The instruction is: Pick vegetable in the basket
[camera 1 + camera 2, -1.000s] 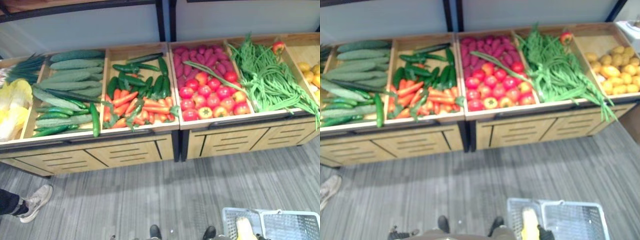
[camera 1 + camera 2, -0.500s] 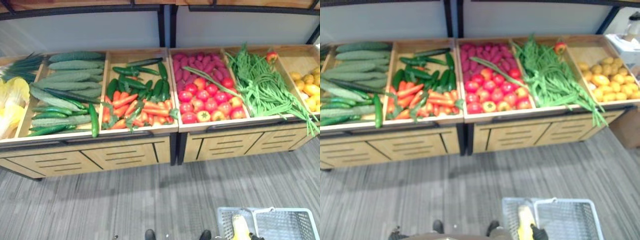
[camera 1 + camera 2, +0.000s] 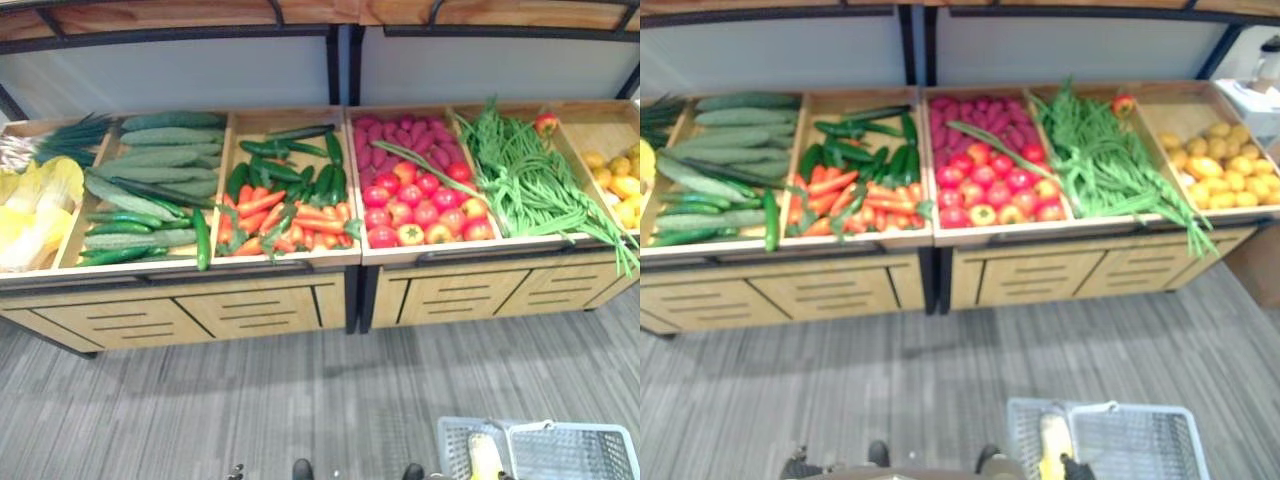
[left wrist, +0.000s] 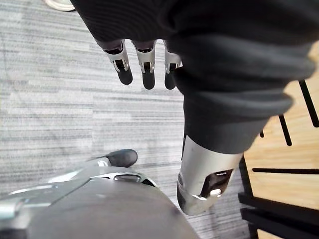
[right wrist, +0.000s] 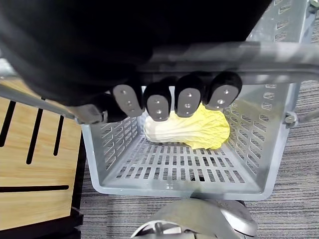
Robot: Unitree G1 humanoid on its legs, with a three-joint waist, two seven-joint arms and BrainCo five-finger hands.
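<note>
- Right hand [image 5: 159, 103] has its fingers curled over the handle [image 5: 279, 62] of the grey basket [image 5: 112, 149] and carries it low at the robot's right side, over the striped floor [image 3: 250, 400].
- Left hand [image 4: 147, 67] hangs at the robot's side with its fingers straight and loose. It holds nothing, so it looks like the free one for picking.
- One cabbage [image 5: 199, 130] lies on its side on the basket's bottom, with a white stalk at one end and frilly yellow leaves at the other.
- More yellow cabbages [image 3: 35, 205] sit at the left end of the wooden stand [image 3: 260, 300], well apart from the basket. Beside them come cucumbers [image 3: 150, 170], then tomatoes [image 3: 425, 205] and green beans [image 3: 520, 175].
- The yellow heap [image 3: 620, 185] at the far right may be lemons or small potatoes; from here I can't tell which.
- I'd judge a cabbage light for its bulk. The leafy end is soft and would crush or tear under a squeeze, while the stalk end is firm.
- The hold should go round the lower, whiter half, with the fingers wrapped wide and not pinching the leaves.
- If a cucumber is wanted, it looks stiff and waxy and could roll or slip, so grip it across the middle.
- Tomatoes look smooth and easily bruised, so they need a gentle cupped hold.
</note>
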